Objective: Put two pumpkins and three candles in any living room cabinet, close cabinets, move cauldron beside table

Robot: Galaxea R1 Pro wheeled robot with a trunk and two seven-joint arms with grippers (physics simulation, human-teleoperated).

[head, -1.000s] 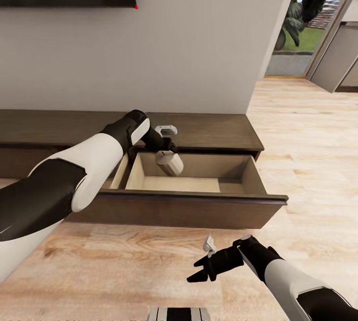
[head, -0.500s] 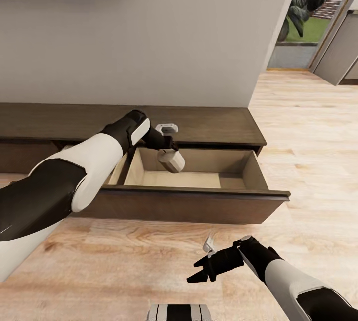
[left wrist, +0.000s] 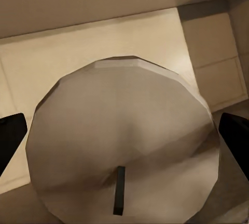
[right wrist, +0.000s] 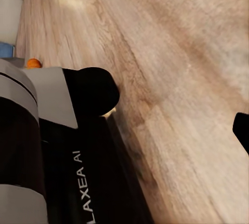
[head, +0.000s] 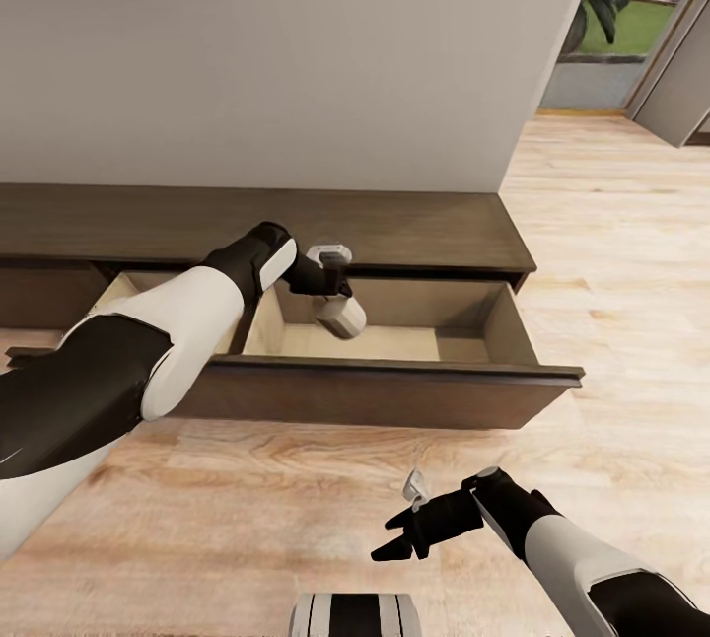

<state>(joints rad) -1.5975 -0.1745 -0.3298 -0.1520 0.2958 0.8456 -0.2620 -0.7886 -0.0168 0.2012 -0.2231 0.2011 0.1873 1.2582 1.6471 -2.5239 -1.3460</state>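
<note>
The cabinet (head: 414, 233) is a long low dark brown unit against the wall, with its drawer (head: 394, 390) pulled out and the beige inside showing. My left gripper (head: 336, 306) is shut on an off-white candle (head: 345, 319) and holds it tilted over the drawer's left part. In the left wrist view the candle (left wrist: 122, 130) is close up, with its dark wick, between two black fingertips (left wrist: 10, 140) above the drawer floor (left wrist: 57, 63). My right gripper (head: 402, 530) hangs open and empty over the wood floor. A small orange pumpkin (right wrist: 33, 63) lies far off on the floor.
A second drawer compartment (head: 138, 287) stands open to the left, partly hidden by my left arm. The drawer front juts out over the floor (head: 296, 479). A doorway with plants (head: 631, 6) opens at the back right. My base (right wrist: 78, 182) is beside the right gripper.
The head camera has tilted down, so the whole picture shifted. My left gripper still holds the candle over the open drawer. The right arm has not moved.
</note>
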